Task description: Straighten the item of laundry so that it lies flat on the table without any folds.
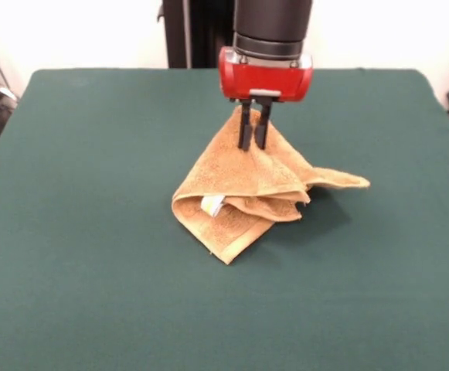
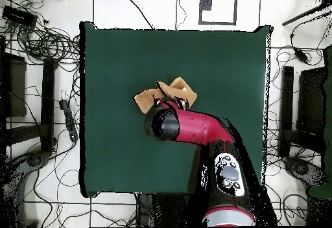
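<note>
The item of laundry point(image 1: 243, 189) is an orange-tan towel, bunched and folded near the middle of the green table point(image 1: 93, 232). Its top is pulled up into a peak, and a small white label point(image 1: 212, 205) shows in a fold at the front left. My gripper point(image 1: 253, 144) hangs straight down over that peak with its two black fingers close together, shut on the towel's upper fold. In the overhead view the arm covers only the near edge of the towel point(image 2: 170, 92), and the gripper itself is hidden under the arm.
The table point(image 2: 117, 57) spreads wide on all sides of the towel. Cables and dark stands lie on the floor around it point(image 2: 45, 44).
</note>
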{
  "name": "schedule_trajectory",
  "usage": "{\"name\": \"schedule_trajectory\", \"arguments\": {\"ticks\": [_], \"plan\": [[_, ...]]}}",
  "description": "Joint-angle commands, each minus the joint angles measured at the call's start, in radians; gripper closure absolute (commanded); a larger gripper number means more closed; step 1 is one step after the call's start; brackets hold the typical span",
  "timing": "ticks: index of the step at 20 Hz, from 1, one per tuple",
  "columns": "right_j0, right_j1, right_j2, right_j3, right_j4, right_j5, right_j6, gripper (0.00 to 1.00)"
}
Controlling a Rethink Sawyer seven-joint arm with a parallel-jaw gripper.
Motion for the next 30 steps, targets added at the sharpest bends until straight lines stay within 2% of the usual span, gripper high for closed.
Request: {"name": "schedule_trajectory", "arguments": {"ticks": [1, 8, 12, 26, 30], "plan": [[0.002, 0.073, 0.174, 0.147, -0.041, 0.017, 0.083, 1.00], [-0.067, 0.041, 0.235, 0.193, -0.054, 0.110, 0.012, 1.00], [-0.100, 0.021, 0.250, 0.214, -0.077, 0.119, 0.001, 1.00], [-0.156, 0.043, 0.298, 0.175, -0.131, 0.190, -0.030, 1.00], [-0.133, 0.002, 0.275, 0.182, -0.140, 0.200, -0.006, 1.00]]}}
